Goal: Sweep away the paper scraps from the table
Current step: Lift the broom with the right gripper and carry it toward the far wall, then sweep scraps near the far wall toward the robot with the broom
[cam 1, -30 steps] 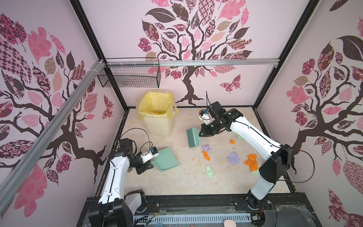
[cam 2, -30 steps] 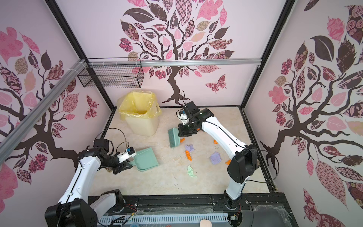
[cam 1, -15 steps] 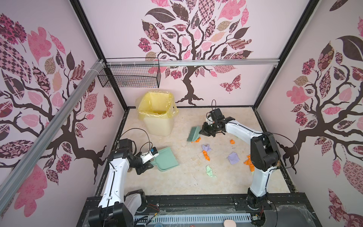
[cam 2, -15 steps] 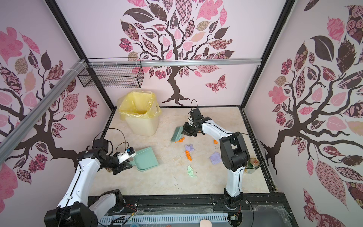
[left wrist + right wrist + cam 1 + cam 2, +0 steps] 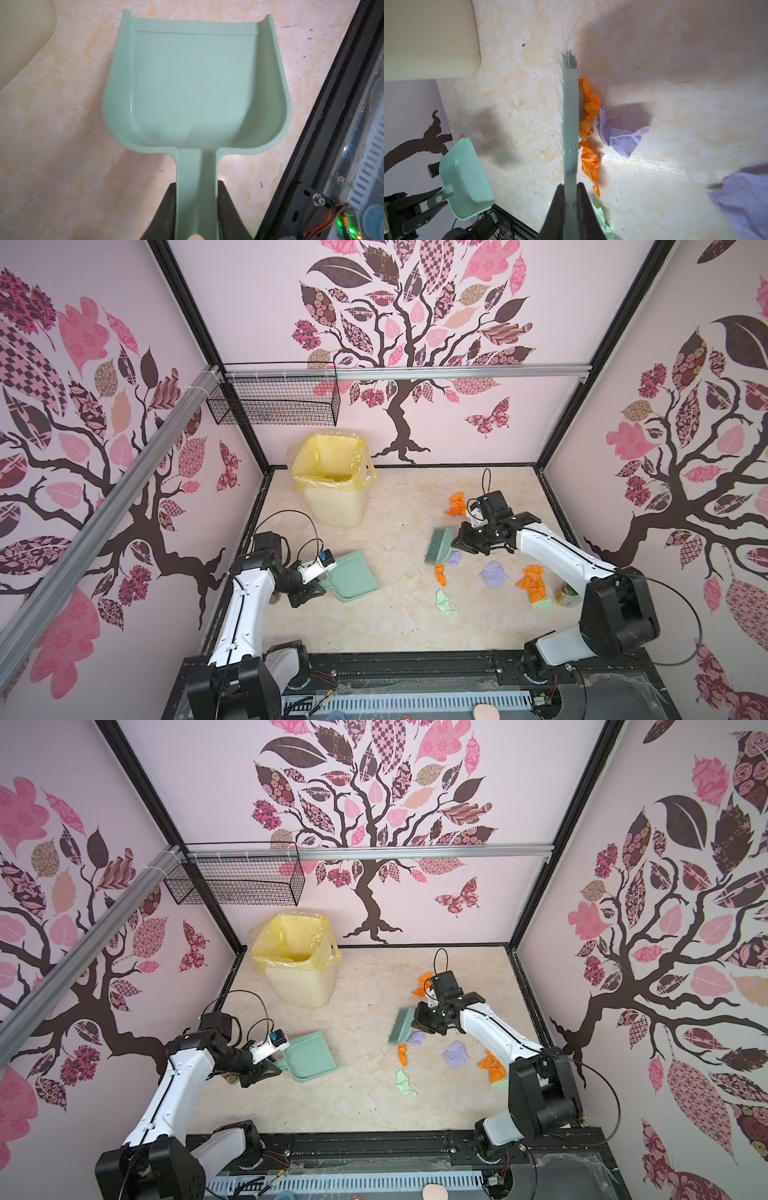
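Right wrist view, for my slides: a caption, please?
Right pincer clamps the brush beside orange and lilac paper scraps on the table.

Pale pink walls (image 5: 457, 439) bear tree decals (image 5: 399, 423); a wire basket (image 5: 274, 406) hangs from an aluminium rail (image 5: 457, 373).

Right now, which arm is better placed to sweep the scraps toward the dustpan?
Right. The right fingers grip the brush, bristles beside the orange scrap; the left fingers hold the dustpan, apart from it.
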You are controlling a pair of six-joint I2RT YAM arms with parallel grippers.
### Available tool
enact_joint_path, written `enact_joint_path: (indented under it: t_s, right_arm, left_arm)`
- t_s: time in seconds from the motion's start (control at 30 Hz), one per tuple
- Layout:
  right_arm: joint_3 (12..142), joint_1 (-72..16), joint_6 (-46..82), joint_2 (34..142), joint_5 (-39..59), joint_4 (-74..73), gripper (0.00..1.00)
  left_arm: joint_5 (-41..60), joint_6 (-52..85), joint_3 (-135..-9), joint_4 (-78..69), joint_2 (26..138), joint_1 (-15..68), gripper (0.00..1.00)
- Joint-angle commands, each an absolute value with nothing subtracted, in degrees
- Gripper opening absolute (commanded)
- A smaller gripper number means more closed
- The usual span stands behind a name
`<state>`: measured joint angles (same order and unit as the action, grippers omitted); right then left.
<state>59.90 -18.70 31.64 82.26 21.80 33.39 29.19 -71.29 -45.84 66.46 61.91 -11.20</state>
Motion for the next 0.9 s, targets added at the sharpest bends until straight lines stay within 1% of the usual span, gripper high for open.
enact_joint_path:
  t_s: [0.0, 0.1, 0.17, 0.23, 0.3, 0.4, 0.47, 0.5, 0.57, 0.73, 0.87]
  right_arm:
    - [65.91, -18.63, 27.95, 77.05, 20.73, 39.55, 0.0]
    - [73.19, -18.55, 26.64, 76.39, 20.3, 41.46, 0.0]
    - [80.31, -18.46, 24.6, 78.45, 18.88, 44.27, 0.0]
    - [87.83, -18.46, 21.43, 81.74, 15.24, 47.86, 0.0]
    - [96.13, -18.46, 16.98, 86.23, 8.53, 51.96, 0.0]
    - [107.63, -18.47, 8.01, 95.06, -6.95, 57.24, 0.0]
    - [112.59, -18.46, 0.48, 101.27, -17.3, 57.2, 0.0]
    - [114.15, -18.46, -3.01, 104.1, -21.26, 56.3, 0.0]
    - [116.06, -18.46, -11.15, 109.24, -26.22, 53.16, 0.0]
    - [115.5, -18.79, -25.96, 117.72, -30.87, 42.6, 0.0]
    - [109.82, -19.59, -38.25, 121.4, -36.18, 31.31, 0.0]
  left_arm:
    - [30.46, -69.75, -45.53, 65.02, 62.4, -9.94, 0.0]
    - [29.96, -68.51, -45.53, 64.08, 62.77, -8.57, 0.0]
    - [29.78, -67.77, -45.53, 63.58, 62.92, -7.8, 0.0]
    - [29.71, -67.21, -45.57, 63.34, 62.98, -7.21, 0.0]
    - [29.54, -66.89, -45.38, 63.08, 63.11, -6.68, 0.0]
    - [29.61, -66.5, -44.98, 62.9, 63.17, -6.03, 0.0]
    - [29.54, -66.21, -44.5, 62.43, 63.11, -5.64, 0.0]
    - [29.43, -66.05, -44.26, 62.22, 63.09, -5.39, 0.0]
    - [29.0, -66.01, -43.95, 61.89, 63.34, -4.67, 0.0]
    - [27.21, -67.38, -44.21, 62.47, 64.19, -3.52, 0.0]
    - [26.67, -67.95, -44.78, 63.06, 64.63, -3.52, 0.0]
